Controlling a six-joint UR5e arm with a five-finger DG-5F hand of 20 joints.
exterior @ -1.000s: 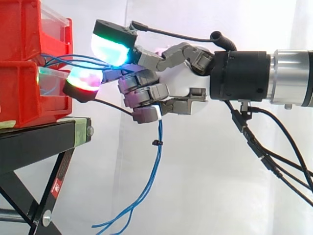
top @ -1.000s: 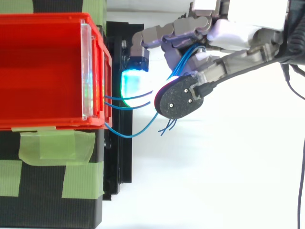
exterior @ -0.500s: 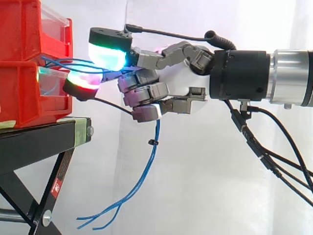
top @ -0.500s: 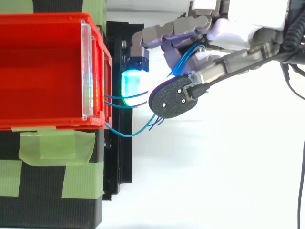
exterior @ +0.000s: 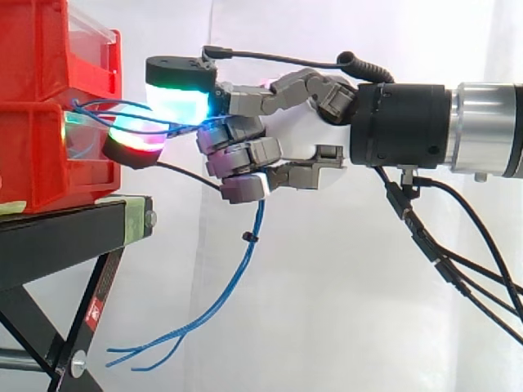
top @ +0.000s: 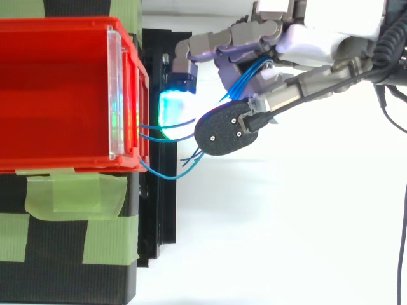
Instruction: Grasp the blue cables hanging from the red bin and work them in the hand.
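Thin blue cables (exterior: 237, 273) run out of the front of the red bin (exterior: 49, 114), pass through my hand (exterior: 245, 151) and hang down below it, their loose ends near the stand's leg. My hand is shut on the cables: curled fingers clamp them against the palm, and two glowing fingertips (exterior: 176, 94) reach toward the bin front with the strands between them. In the top view the cables (top: 166, 130) leave the bin (top: 57, 95) edge and curve into the hand (top: 254, 57).
The red bins sit stacked on a black stand (exterior: 73, 233) with green tape (top: 76, 197) on top. A white curtain hangs behind. Open room lies below and to the right of the stand.
The two outstretched fingertips have moved closer to the bin. The hanging cable ends have swung left toward the stand's leg.
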